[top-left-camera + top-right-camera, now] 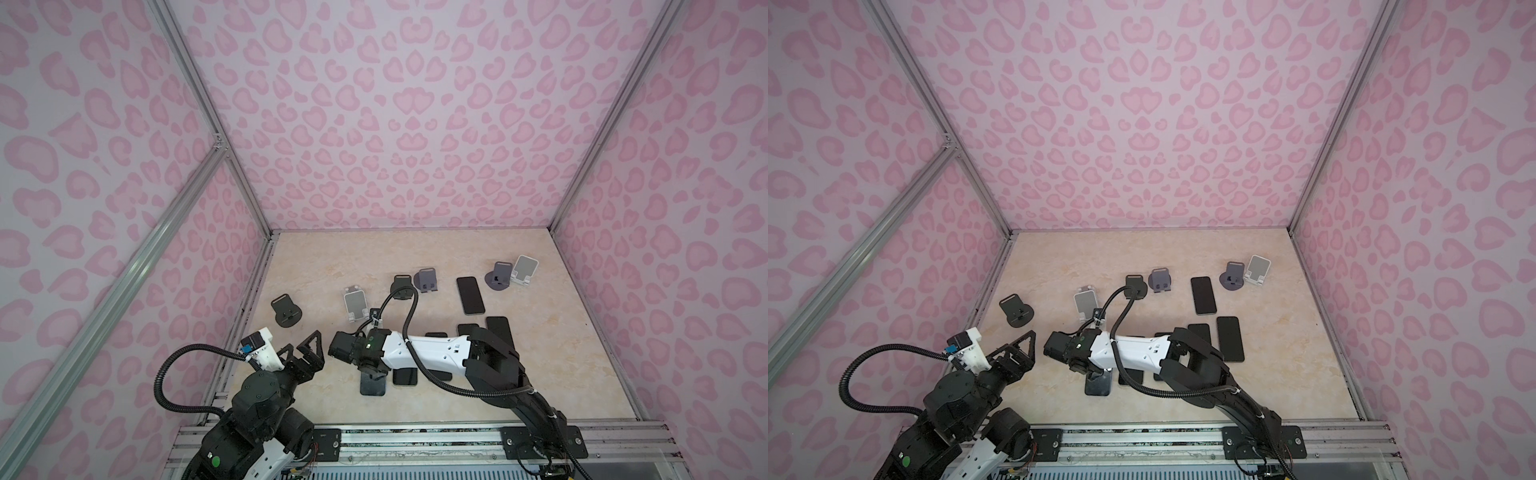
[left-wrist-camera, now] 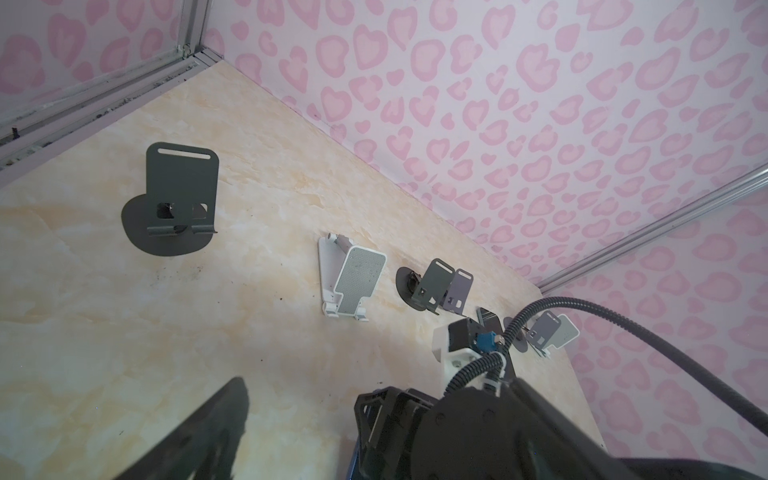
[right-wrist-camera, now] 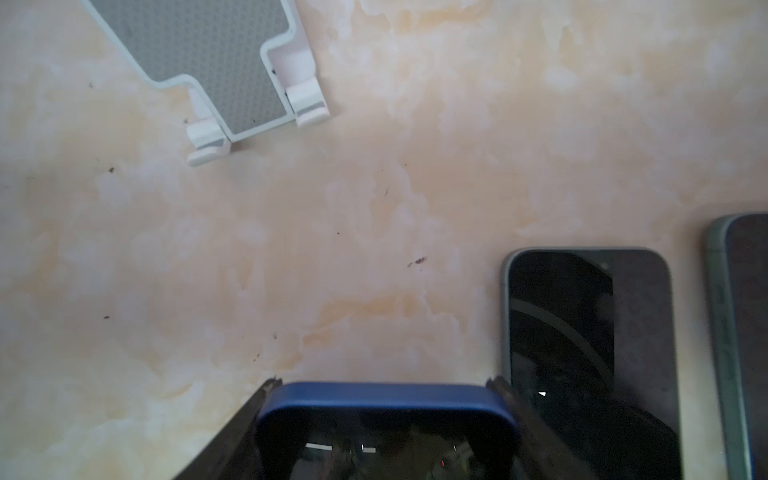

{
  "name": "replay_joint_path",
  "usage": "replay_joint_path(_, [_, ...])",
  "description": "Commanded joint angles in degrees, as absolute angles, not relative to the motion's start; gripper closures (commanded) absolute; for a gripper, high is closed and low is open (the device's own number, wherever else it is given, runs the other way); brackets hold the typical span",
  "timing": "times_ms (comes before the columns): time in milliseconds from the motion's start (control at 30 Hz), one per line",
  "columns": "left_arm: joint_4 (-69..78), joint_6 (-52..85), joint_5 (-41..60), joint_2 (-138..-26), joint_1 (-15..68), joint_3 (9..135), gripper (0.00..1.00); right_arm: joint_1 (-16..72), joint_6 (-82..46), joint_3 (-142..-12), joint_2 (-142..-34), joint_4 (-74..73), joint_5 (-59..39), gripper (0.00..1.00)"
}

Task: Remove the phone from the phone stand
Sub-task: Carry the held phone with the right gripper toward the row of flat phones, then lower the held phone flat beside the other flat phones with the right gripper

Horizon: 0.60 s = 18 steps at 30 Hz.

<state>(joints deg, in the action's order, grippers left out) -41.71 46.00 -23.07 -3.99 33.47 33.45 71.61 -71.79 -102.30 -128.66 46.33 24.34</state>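
A: Looking at the right arm [image 1: 432, 351]: stretched low across the middle, wrist bent down?

B: Yes. Clenching the right tool [image 3: 384, 380] on the blue phone [image 3: 386, 440] by its sides, low at the bench [image 1: 415, 257] front, apart from the white stand [image 3: 232, 54].

A: And the left tool [image 1: 301, 349]?

B: Released, hovering at the left edge. Beige marbled surface, pink-spotted walls [image 1: 415, 104].

My right arm [image 1: 432, 353]: white shell, black joints, black ribbed cable [image 1: 461, 391] zip-tied along it, green light [image 1: 368, 343] at wrist. My left arm [image 1: 257, 399]: black, white camera mount [image 1: 268, 353], blue plug [image 1: 246, 348], round green sticker [image 1: 215, 461]. Fingers [image 2: 216, 428] black, tapered.
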Motion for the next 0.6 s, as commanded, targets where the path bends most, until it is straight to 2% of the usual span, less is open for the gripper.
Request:
replay_joint_path(0, [-39.66,47.1,-22.07,-4.45,33.49,33.18,0.02,71.46,-71.59,-101.72,-129.71,44.88,24.13,0.36])
replay_joint_path(567, [-36.56,47.05,-19.06,-9.01,33.49,33.29,0.02,70.71,-68.65,-99.67,-132.91,41.18,23.94,0.28])
